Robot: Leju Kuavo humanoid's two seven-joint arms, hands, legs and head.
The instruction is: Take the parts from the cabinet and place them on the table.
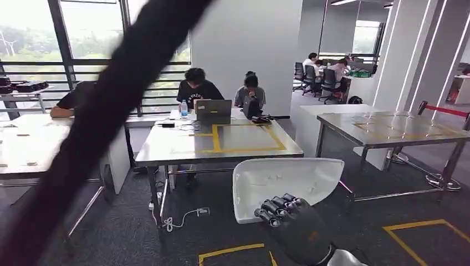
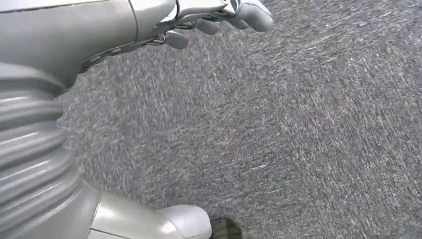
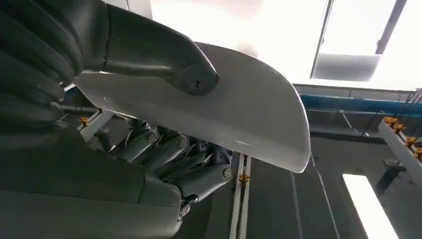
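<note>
The right hand [image 1: 288,213] grips the white part [image 1: 282,183], long axis crosswise, with the taped bench [image 1: 166,147] ahead and slightly left.

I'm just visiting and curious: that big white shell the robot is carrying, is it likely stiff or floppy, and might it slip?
Probably stiff: the white shell keeps its curved shape though the right hand grips only one edge. Likely light for its size, since it looks thin-walled in the right wrist view. Its smooth glossy surface could be slippery, so the thumb pressing on top seems important.
</note>
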